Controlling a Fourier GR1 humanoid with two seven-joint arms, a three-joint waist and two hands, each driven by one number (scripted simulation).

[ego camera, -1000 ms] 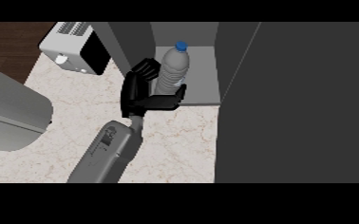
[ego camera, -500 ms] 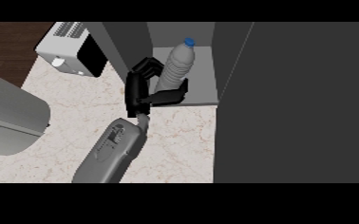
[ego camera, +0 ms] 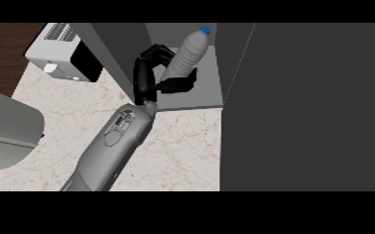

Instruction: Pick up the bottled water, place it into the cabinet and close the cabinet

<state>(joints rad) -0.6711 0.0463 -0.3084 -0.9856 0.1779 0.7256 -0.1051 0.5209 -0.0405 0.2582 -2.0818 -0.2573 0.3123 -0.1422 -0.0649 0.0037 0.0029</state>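
The bottle is clear plastic, long and rounded, with a small blue cap, and it leans a little. It is inside the open grey cabinet, held above its smooth shelf. The black robot hand is curled round the bottle's lower part, fingers on one side and thumb on the other. Its grey forearm lies over the pale marble counter. A white toaster stands left of the cabinet.
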